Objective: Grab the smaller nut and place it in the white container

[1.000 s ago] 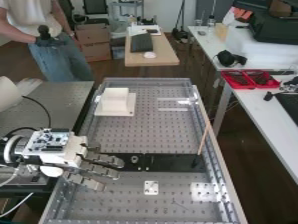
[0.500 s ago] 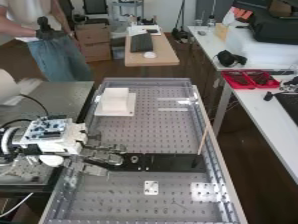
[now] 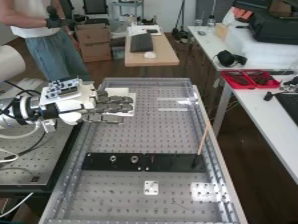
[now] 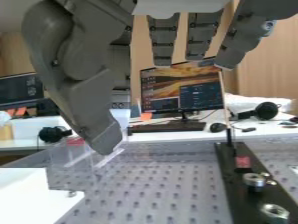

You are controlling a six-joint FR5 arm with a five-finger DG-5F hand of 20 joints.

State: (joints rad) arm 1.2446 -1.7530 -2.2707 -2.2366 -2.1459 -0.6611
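Leaving the bar (image 3: 174, 163), the hand (image 3: 76, 106) has moved near the white container (image 3: 118, 91); fingers (image 4: 200, 37) apart.

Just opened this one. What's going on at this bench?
A white robot arm has its robot hand up at the white container, fingers extended and thumb apart from them. The larger nut and the bearing stand on the flat black bar. The job is to put the smaller nut in the container; whether it is already inside, I can't tell.
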